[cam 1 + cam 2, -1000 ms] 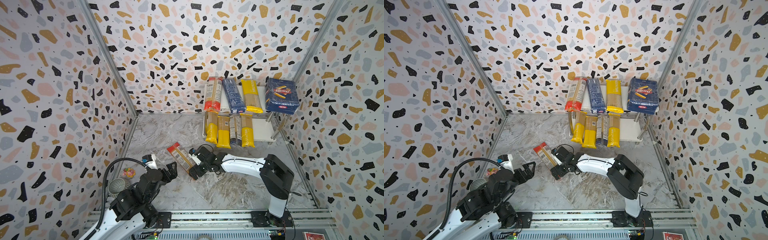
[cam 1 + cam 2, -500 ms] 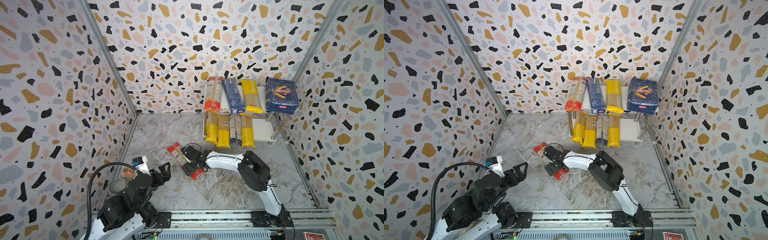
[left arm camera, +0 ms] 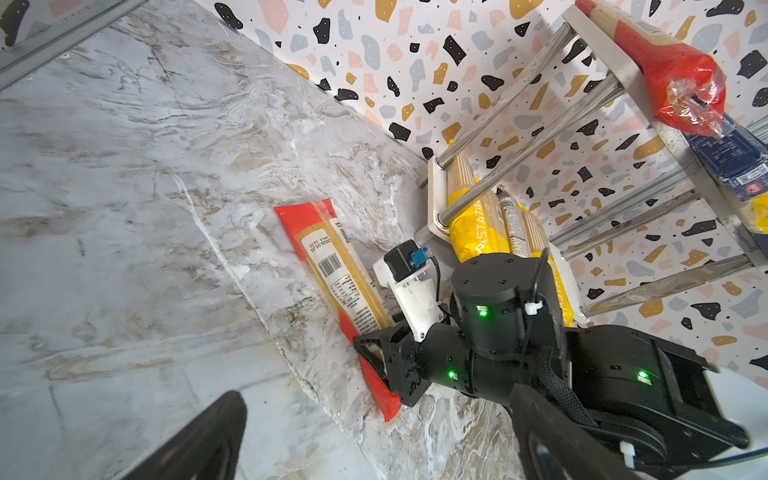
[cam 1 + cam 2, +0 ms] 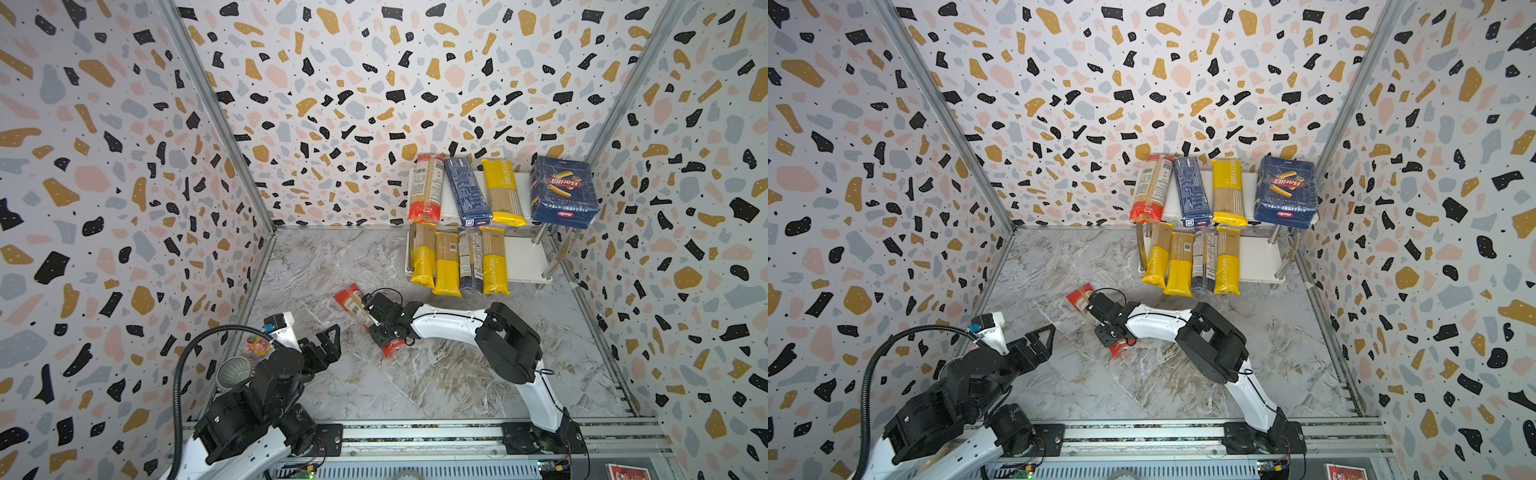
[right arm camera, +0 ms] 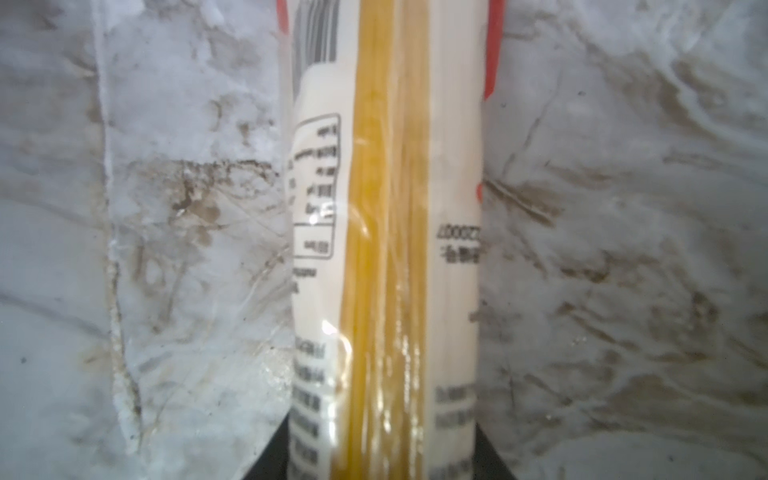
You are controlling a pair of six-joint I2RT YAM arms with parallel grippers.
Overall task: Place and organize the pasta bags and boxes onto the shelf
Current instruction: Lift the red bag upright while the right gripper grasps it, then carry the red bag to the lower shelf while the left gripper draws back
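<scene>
Right pincer [image 4: 375, 322] low on the floor [image 4: 436, 374], still closing on the middle of the red-ended bag [image 4: 351, 296]; in the right wrist view, black fingers [image 5: 274, 461] snug against both sides of that bag [image 5: 386, 249], with yellow noodles showing down its middle; bag lying slanted on the floor, one red end poking out on each side of the pincer; same grab seen in the left wrist view, pincer [image 3: 374, 334] set across the bag [image 3: 332, 266].

Off to the left, near the front, the left pincer [image 4: 328, 338]; spread wide with nothing in it; well apart from the bag on the floor; close beside that arm, a grey cup [image 4: 232, 370] and a little pink toy [image 4: 257, 345].

Farther back, in the right corner by the wall, the shelf [image 4: 528, 262]; on the top board, from left to right, another red bag [image 4: 426, 187], the narrow blue box [image 4: 467, 191], a yellow bag [image 4: 503, 193] and the wide blue box [image 4: 563, 193]; on the low board, four bags side by side; three yellow ones [image 4: 446, 266] and one dark-ended bag [image 4: 469, 262]; near ends sticking out over the front edge of that board; same line-up in both top views.
</scene>
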